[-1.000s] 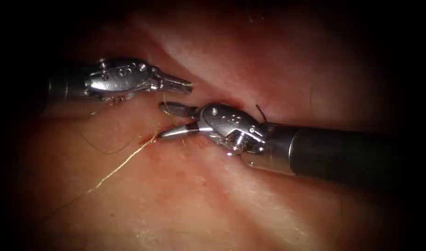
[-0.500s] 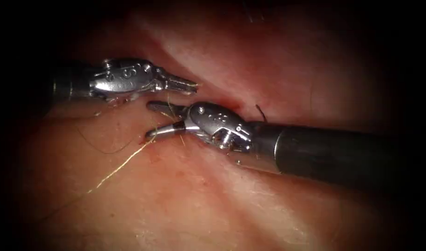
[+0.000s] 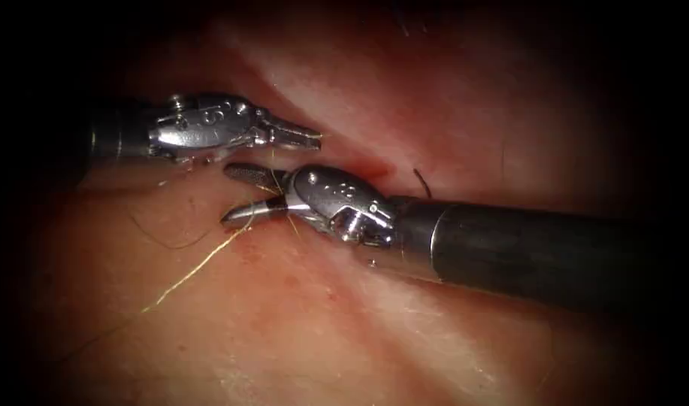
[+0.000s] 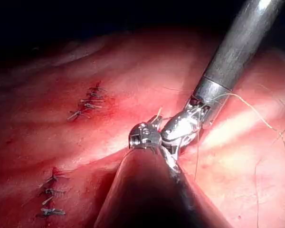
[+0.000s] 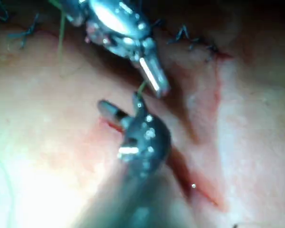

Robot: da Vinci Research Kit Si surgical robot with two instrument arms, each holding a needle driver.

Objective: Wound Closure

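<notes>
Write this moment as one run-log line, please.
left tool: shut on thread | right tool: open, empty, beside thread | needle: unseen | tissue: cut unclosed

1. The left tool [image 3: 303,136] comes in from the left of the endoscope view, its shaft lying nearly level and its tip pointing right. Its jaws are pressed together into a narrow point.
2. The right tool [image 3: 243,194] comes in from the right on a long dark shaft, its wrist bent so the tip points left. Its jaws are spread in a wide V, one above the other, with nothing between them.
3. The two tips are near each other but apart, the left tool's tip just above the right tool's upper jaw.
4. In the right wrist view the right tool [image 5: 118,110] shows its jaws parted, with the left tool [image 5: 154,78] just beyond.
</notes>
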